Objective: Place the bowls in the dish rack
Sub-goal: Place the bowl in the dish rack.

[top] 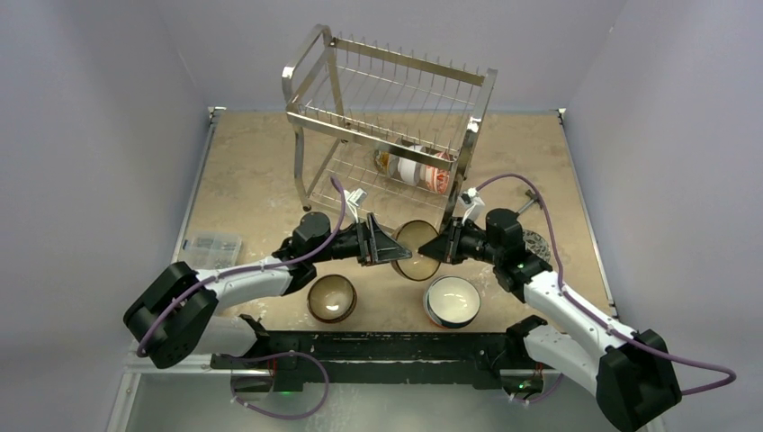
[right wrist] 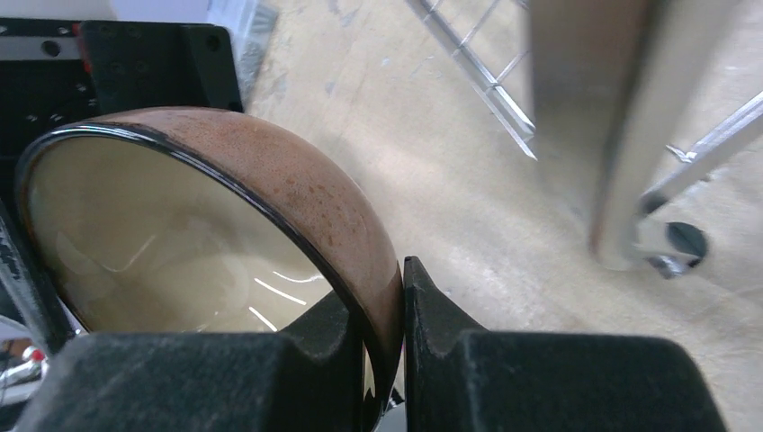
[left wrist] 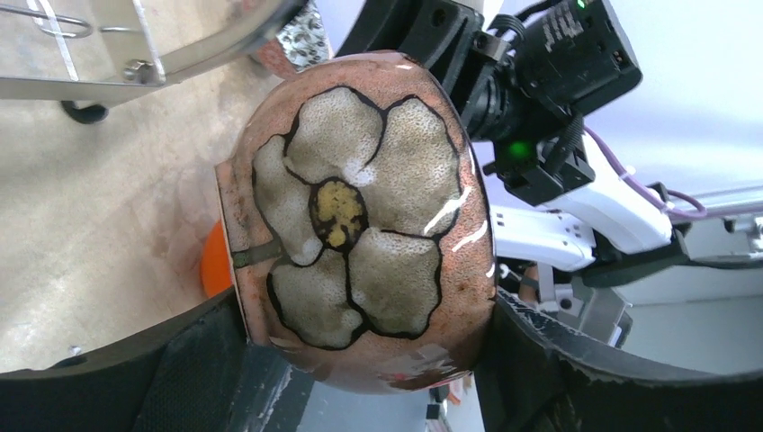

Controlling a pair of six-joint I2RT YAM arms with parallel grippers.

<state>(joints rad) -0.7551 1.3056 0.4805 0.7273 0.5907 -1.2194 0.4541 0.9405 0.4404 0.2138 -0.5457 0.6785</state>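
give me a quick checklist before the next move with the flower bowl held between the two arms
1. Right gripper pinches the rim of the flower bowl: ok.
2. Left gripper has a finger on each side of the flower bowl: ok.
3. Left gripper's hold is firm enough to take the bowl alone: cannot tell.
4. Flower bowl is apart from the brown bowl and the white bowl on the table: ok.
5. Dish rack has bare wires in its lower tier, left of the loaded bowls: ok.
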